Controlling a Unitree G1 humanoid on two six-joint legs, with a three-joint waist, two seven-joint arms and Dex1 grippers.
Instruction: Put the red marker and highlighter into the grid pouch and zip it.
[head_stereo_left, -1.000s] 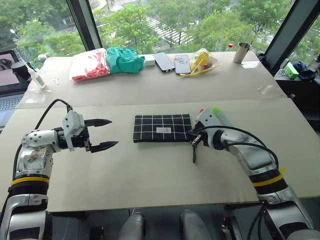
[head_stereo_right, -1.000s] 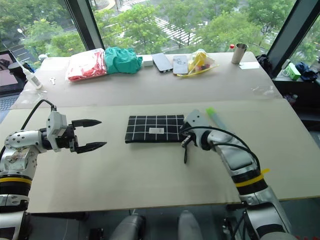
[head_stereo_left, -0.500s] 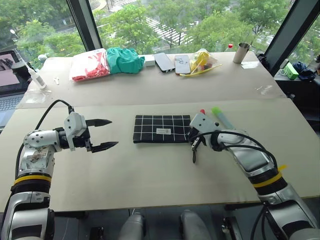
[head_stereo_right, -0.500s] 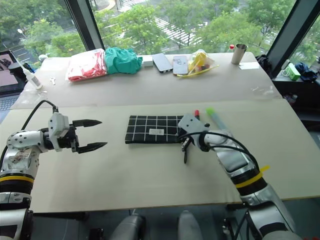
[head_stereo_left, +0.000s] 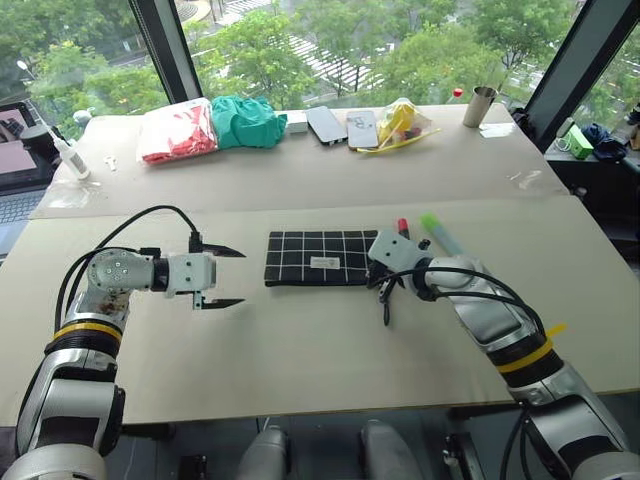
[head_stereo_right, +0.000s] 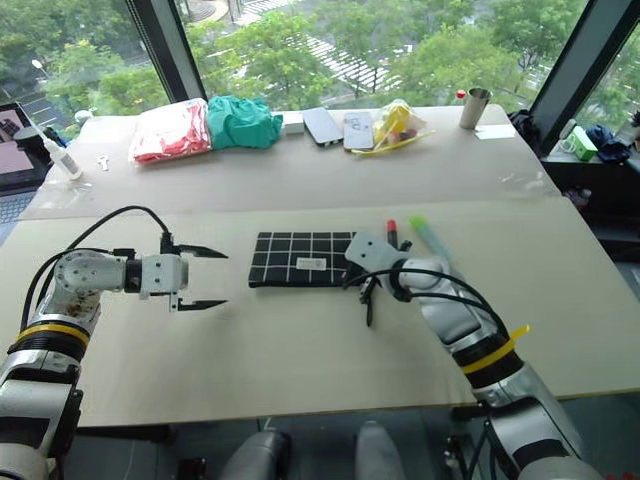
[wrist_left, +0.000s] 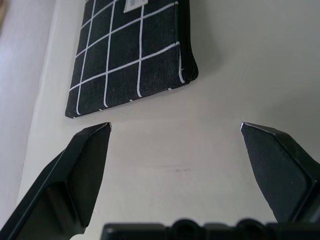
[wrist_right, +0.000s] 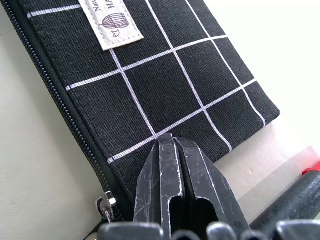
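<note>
The grid pouch (head_stereo_left: 320, 258) lies flat in the middle of the near table, label up, zipper along its near edge. Just past its right end lie the red marker (head_stereo_left: 403, 227) and the light green highlighter (head_stereo_left: 437, 233), side by side. My right gripper (head_stereo_left: 381, 280) is shut, its tips (wrist_right: 172, 142) resting over the pouch's right corner close to the zipper pull (wrist_right: 103, 205); the black strap (head_stereo_left: 386, 305) trails toward me. My left gripper (head_stereo_left: 241, 277) hovers open a short way left of the pouch (wrist_left: 130, 55), with nothing between its fingers.
On the far table sit a red packet (head_stereo_left: 178, 130), a green cloth (head_stereo_left: 247, 118), two phones (head_stereo_left: 328, 123), a plastic bag of yellow items (head_stereo_left: 405, 122) and a metal cup (head_stereo_left: 484, 104). A white bottle (head_stereo_left: 65, 155) and a laptop (head_stereo_left: 15, 170) are at the far left.
My left gripper has moved right and lower toward the pouch and rolled at the wrist, still open. My right gripper rolled slightly in place, uncovering more of the red marker.
</note>
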